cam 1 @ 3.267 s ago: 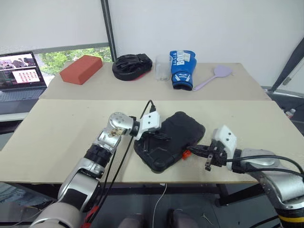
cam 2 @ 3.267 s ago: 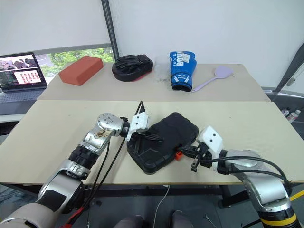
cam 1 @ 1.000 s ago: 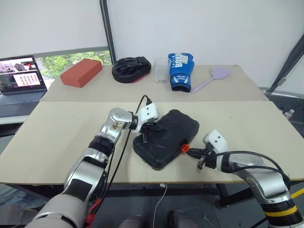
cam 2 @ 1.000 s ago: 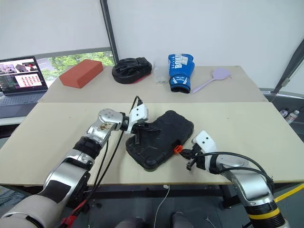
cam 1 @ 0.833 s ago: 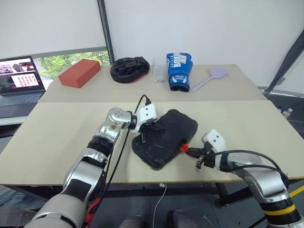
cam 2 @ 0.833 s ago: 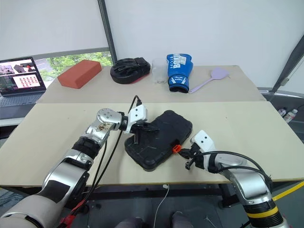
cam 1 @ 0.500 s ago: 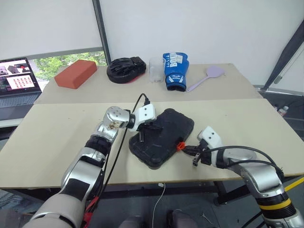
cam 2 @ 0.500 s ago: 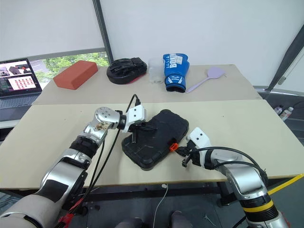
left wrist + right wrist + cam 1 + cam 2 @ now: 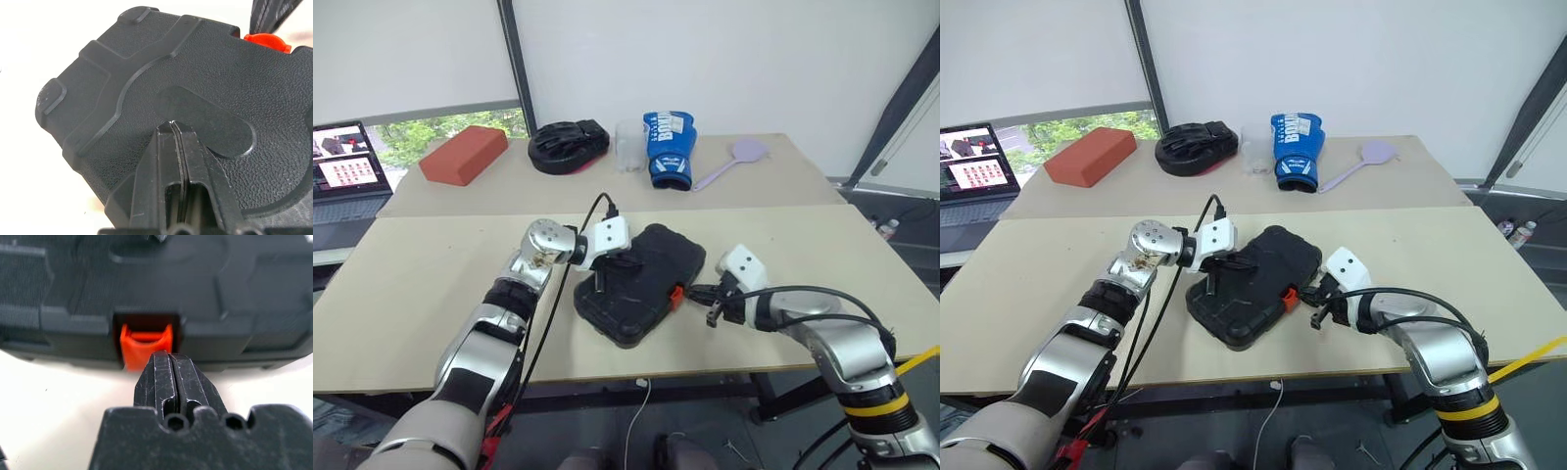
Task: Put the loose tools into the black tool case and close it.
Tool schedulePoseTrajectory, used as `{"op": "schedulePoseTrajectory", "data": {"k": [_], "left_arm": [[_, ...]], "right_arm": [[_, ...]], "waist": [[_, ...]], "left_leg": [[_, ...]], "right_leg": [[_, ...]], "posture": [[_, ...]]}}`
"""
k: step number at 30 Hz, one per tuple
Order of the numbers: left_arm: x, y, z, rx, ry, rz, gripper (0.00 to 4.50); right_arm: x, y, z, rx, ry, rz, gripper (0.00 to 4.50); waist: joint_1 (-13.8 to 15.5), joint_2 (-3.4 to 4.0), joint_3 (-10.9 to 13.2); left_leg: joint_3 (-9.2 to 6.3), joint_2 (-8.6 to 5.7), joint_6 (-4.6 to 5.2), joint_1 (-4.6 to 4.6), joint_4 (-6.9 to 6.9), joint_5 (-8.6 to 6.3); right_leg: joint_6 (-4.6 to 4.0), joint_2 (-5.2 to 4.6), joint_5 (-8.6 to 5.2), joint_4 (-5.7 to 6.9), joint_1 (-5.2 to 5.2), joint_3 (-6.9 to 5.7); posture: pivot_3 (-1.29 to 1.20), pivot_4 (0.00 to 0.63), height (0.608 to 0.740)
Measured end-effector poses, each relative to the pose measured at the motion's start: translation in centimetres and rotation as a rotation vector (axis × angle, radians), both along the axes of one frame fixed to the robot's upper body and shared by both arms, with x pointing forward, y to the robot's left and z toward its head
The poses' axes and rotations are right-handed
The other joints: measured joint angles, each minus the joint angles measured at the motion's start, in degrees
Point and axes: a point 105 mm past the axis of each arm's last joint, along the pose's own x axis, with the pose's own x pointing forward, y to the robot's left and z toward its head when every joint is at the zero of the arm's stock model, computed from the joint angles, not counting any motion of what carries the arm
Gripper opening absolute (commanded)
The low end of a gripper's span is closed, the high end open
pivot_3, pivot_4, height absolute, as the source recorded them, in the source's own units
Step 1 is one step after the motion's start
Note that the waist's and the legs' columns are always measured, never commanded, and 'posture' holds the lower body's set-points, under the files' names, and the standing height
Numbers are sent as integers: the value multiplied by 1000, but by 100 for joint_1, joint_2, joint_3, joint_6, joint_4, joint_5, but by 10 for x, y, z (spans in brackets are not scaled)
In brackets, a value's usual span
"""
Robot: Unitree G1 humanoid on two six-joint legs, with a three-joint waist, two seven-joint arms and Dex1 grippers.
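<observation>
1. Black tool case (image 9: 636, 284) lies shut on the near table, no loose tools visible around it.
2. Right gripper (image 9: 168, 363), fingers pressed together, points at its orange latch (image 9: 145, 345); latching seems left.
3. Left gripper (image 9: 173, 129), closed and empty, presses the lid.

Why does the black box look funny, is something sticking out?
Yes. The flat black plastic tool case lies crooked on the table, and its small orange latch sticks out, apparently not snapped flat. The shut right gripper points at it.
</observation>
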Motion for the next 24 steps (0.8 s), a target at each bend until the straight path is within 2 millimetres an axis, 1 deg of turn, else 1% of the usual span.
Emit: {"op": "schedulePoseTrajectory", "data": {"k": [2,4,5,6,7,9,11,12,13,14,15,16,18,19,22,24], "left_arm": [[-1,-2,0,-7,5,0,28],[-3,-4,0,-22,16,-7,543],[-3,-5,3,-40,19,-6,685],[-5,1,7,-83,46,13,1226],[-5,9,7,-100,64,29,1505],[-8,44,16,-131,106,97,2264],[-21,83,17,-140,192,160,2937],[-29,99,19,-149,237,189,3269],[-40,111,23,-144,278,187,3584],[-59,124,34,-154,335,172,3945],[-66,129,38,-154,349,170,4267],[-78,143,50,-147,369,187,4465],[-89,158,66,-138,361,226,4465],[-97,170,76,-135,349,263,4465],[-103,185,85,-160,334,320,4465],[-105,188,83,-176,341,339,4465]], "right_arm": [[-4,8,5,25,-15,31,54],[-7,10,7,39,-11,52,611],[-11,9,8,46,-4,62,762],[-21,0,8,51,21,81,1270],[-26,-10,8,40,36,80,1528],[-35,-39,16,32,71,65,2223],[-43,-61,34,35,84,71,2891],[-47,-69,43,42,88,84,3221],[-51,-76,52,40,97,98,3570],[-56,-87,66,39,108,126,3930],[-58,-90,69,37,120,141,4250],[-62,-100,78,26,147,157,4443],[-63,-111,89,37,171,167,4443],[-62,-118,99,40,164,184,4443],[-54,-130,113,29,109,178,4443],[-45,-135,115,13,86,173,4443]], "waist": [[39,12,-12],[97,21,-20],[118,22,-20],[158,23,-20],[158,24,-20],[93,28,-16],[22,46,-2],[-22,45,2],[-57,45,15],[-56,42,34],[-51,43,62],[-49,50,96],[-27,60,112],[-6,74,120],[53,87,125],[91,91,129]], "left_leg": [[-2,-3,2,-3,-1,0],[-2,-5,8,-5,0,-1],[-5,-7,16,-11,0,-1],[-6,-9,38,-17,1,4],[-7,-12,42,-18,0,3],[-5,-18,52,-18,-3,-5],[-15,-28,51,-12,-8,-17],[-24,-29,47,-9,-8,-21],[-28,-27,44,-8,-8,-24],[-30,-27,41,-7,-6,-26],[-30,-27,42,-8,-2,-28],[-30,-27,41,-9,-2,-29],[-30,-26,33,-7,-1,-35],[-28,-26,6,-4,-1,-55],[-26,-25,3,-3,-2,-57],[-26,-26,1,-5,-2,-58]], "right_leg": [[-1,0,0,0,-2,2],[-1,-1,0,-1,-2,3],[-2,-4,0,-3,-5,3],[-2,-4,0,-4,-12,2],[-2,-4,0,-4,-14,3],[-2,-3,0,-8,-22,3],[-8,6,-1,-6,-35,3],[-12,11,-1,-7,-38,0],[-16,14,-3,-9,-39,-2],[-21,13,-6,-23,-40,-2],[-23,13,-7,-31,-39,-2],[-23,12,-7,-35,-38,-1],[-23,11,-7,-39,-34,-2],[-23,10,-6,-42,-32,-2],[-22,7,-6,-43,-30,-6],[-23,5,-6,-43,-30,-7]], "posture": [[0,150,740],[0,150,740],[0,150,740],[0,150,740],[0,150,740],[0,150,740],[0,150,740],[0,150,740],[0,150,740],[0,150,740],[0,150,740],[0,150,740],[0,150,740],[0,150,740],[0,150,740],[0,150,740]]}}
